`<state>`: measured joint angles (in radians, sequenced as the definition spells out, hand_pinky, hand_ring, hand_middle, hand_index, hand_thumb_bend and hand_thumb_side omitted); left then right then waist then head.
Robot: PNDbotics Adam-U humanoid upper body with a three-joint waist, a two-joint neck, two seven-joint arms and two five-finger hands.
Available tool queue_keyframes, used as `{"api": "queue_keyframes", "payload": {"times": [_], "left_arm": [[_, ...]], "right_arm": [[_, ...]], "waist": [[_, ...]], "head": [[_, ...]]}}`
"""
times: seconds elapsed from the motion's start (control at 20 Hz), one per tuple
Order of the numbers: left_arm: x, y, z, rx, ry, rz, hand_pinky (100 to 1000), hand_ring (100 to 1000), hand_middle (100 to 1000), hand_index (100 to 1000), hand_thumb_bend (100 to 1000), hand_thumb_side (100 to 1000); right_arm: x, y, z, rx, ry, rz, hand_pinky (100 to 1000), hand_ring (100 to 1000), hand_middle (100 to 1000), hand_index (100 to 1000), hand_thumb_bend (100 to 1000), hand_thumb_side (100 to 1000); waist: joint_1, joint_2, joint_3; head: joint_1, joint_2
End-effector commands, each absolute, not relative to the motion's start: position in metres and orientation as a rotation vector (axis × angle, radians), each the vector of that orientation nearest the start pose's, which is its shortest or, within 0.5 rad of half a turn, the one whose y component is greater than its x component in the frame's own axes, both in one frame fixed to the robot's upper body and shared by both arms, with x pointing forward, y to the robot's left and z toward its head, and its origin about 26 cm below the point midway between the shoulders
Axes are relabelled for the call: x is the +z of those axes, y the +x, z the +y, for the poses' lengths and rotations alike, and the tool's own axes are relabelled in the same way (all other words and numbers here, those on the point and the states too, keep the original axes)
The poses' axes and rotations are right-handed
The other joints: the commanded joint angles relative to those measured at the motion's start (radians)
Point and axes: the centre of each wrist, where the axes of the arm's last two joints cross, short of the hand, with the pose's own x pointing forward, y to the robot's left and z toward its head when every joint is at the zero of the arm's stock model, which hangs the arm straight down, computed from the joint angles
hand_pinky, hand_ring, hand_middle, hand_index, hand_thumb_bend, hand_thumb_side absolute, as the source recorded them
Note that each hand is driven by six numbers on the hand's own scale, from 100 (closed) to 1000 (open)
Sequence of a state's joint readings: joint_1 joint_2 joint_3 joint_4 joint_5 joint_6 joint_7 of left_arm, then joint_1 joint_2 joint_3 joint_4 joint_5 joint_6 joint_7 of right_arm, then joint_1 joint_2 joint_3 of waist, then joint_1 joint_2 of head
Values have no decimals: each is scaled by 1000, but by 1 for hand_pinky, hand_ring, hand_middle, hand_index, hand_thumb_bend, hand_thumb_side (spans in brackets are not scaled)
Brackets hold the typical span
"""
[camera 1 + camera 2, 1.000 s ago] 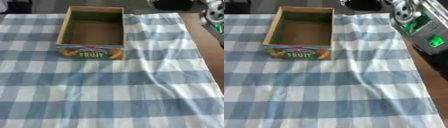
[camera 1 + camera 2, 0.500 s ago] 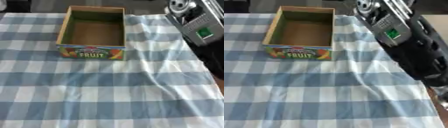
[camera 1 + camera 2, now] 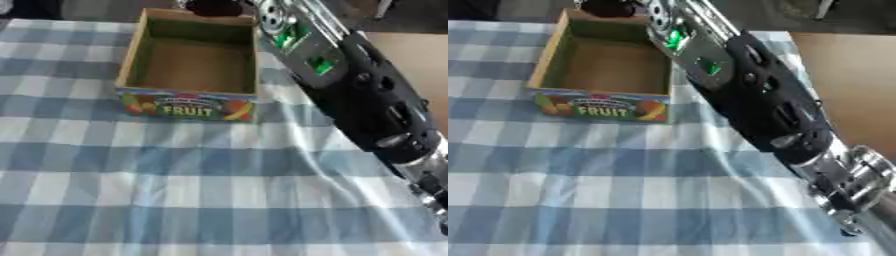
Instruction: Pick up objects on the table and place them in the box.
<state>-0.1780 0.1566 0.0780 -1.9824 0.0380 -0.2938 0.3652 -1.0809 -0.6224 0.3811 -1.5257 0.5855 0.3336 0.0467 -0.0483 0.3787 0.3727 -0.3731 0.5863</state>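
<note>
An open cardboard box [image 3: 187, 107] with a "FRUIT" label on its front wall stands on the blue-and-white checked cloth, and its inside shows bare. My right arm [image 3: 754, 100], black with green lights, reaches from the lower right diagonally to the top. Its dark hand [image 3: 213, 7] sits at the far right corner of the box, cut off by the view's upper edge. Its fingers cannot be made out. No loose object shows on the cloth. My left hand shows in no view.
The checked cloth [image 3: 166, 195] covers the table, with wrinkles to the right of the box. A bare brown table surface [image 3: 850, 75] shows at the right past the cloth's edge.
My right arm has swept in from the upper right and now stretches across the right side, with its hand at the box's far corner. The box has not moved.
</note>
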Motion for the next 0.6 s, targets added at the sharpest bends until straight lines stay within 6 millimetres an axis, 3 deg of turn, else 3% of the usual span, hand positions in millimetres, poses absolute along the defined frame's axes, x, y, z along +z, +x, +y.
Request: {"api": "queue_keyframes", "payload": {"times": [0.05, 0.3, 0.6], "left_arm": [[161, 288, 264, 304, 218, -2477, 634, 602, 550, 928, 100, 755], [163, 289, 263, 299, 208, -2481, 634, 602, 550, 928, 100, 755], [162, 289, 263, 299, 207, -2478, 634, 600, 548, 927, 100, 756]], "right_arm": [[358, 397, -191, 1078, -1187, -2028, 753, 658, 346, 438, 100, 297], [351, 408, -194, 1233, -1153, -1938, 750, 659, 355, 448, 100, 294], [343, 421, -207, 1238, -1201, -1818, 746, 663, 368, 458, 100, 300]], "waist": [[2, -15, 6], [-1, -11, 18], [-1, -8, 21]], "head": [[-9, -12], [-19, -15], [-25, -18]]}}
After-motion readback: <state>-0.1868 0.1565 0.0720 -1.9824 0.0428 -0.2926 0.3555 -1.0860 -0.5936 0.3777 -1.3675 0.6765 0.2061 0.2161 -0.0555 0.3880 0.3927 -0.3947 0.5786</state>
